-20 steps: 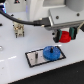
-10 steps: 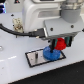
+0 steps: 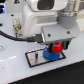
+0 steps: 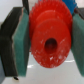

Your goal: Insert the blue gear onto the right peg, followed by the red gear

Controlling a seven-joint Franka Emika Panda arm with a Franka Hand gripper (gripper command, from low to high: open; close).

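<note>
Currently the gripper [image 3: 59, 47] is clamped on the red gear [image 4: 49, 37], pads on its rim, just above the blue gear [image 3: 52, 54] seated on the base plate [image 3: 34, 58]. Peg hidden; a misaligned bore could jam or tilt on release.

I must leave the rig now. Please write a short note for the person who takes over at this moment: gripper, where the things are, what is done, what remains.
Gripper: shut on the red gear, with the green pads pressing on both of its sides, as the wrist view shows.
Blue gear: lies flat on the base plate, at its end toward the exterior view's right. It appears to sit on the right peg; the peg itself is hidden.
Red gear: held just above the blue gear; whether they touch cannot be told.
Done: blue gear apparently placed.
Left: lower the red gear onto the same peg and release.
</note>
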